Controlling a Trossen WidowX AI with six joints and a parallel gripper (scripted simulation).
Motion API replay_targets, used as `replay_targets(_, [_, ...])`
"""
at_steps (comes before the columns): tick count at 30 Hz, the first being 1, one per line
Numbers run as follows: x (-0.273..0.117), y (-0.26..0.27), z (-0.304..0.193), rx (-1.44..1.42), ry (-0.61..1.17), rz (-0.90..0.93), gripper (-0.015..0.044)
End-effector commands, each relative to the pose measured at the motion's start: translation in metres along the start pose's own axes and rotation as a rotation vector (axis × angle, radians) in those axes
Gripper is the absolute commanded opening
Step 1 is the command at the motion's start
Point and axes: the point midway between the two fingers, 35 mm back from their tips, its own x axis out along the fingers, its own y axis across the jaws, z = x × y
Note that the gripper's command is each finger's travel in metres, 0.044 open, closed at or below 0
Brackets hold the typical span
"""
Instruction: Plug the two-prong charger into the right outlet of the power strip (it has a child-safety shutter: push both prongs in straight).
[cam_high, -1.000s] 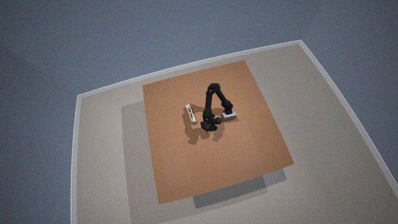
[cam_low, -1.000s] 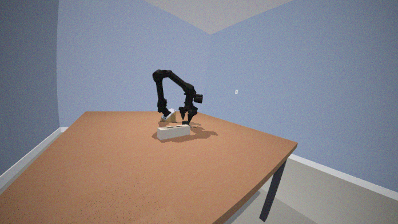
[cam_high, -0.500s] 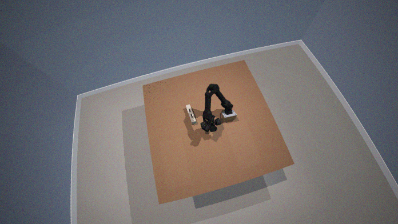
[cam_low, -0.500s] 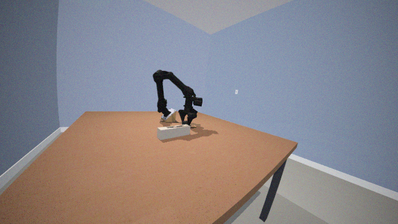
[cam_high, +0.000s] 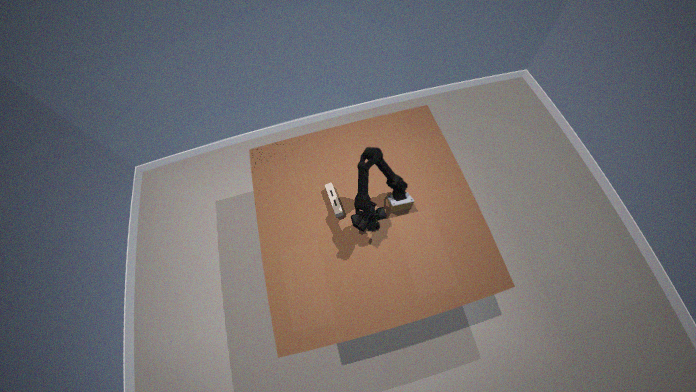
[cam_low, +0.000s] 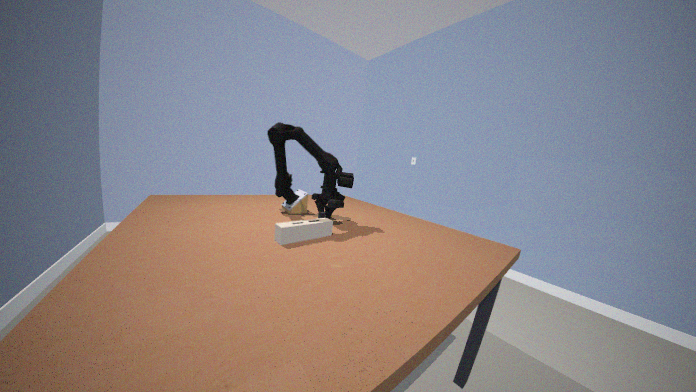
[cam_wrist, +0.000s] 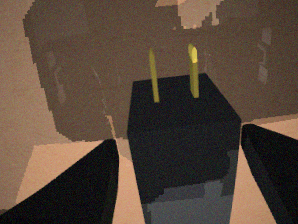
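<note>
Seen from the wrist, the two dark fingers of the jaws stand on either side of the charger (cam_wrist: 182, 156), part-way closed around it but with a strip of the brown surface (cam_wrist: 60, 163) showing on each side, so they grip nothing. The charger is a dark block lying flat directly between the jaws. Its long axis runs straight away from the wrist, and its two yellow prongs (cam_wrist: 174, 72) point forward, away from the jaws, side by side and parallel.

Beyond the prongs lies the broad shadow of the arm across the surface.

In the exterior view the jaws (cam_low: 327, 210) sit low, down at the surface, with the arm (cam_low: 300, 150) arched up and back to its base (cam_low: 297, 202). The white power strip (cam_low: 304, 231) lies just beside the jaws, towards that camera, long side across the view and outlets facing up. From above, the strip (cam_high: 334, 200) rests near the jaws (cam_high: 365, 220), apart from them.
</note>
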Motion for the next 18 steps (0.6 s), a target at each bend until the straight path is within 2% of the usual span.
replay_targets(1, [0.0, 0.0, 0.0, 0.001, 0.0, 0.001, 0.0177])
replay_targets(2, [0.0, 0.0, 0.0, 0.001, 0.0, 0.001, 0.0151])
replay_targets(9, [0.0, 0.0, 0.0, 0.001, 0.0, 0.001, 0.0105])
replay_targets(13, [-0.007, -0.001, 0.0, 0.0, 0.0, 0.001, 0.0])
replay_targets(18, [-0.029, -0.001, -0.002, -0.004, 0.002, 0.002, 0.0])
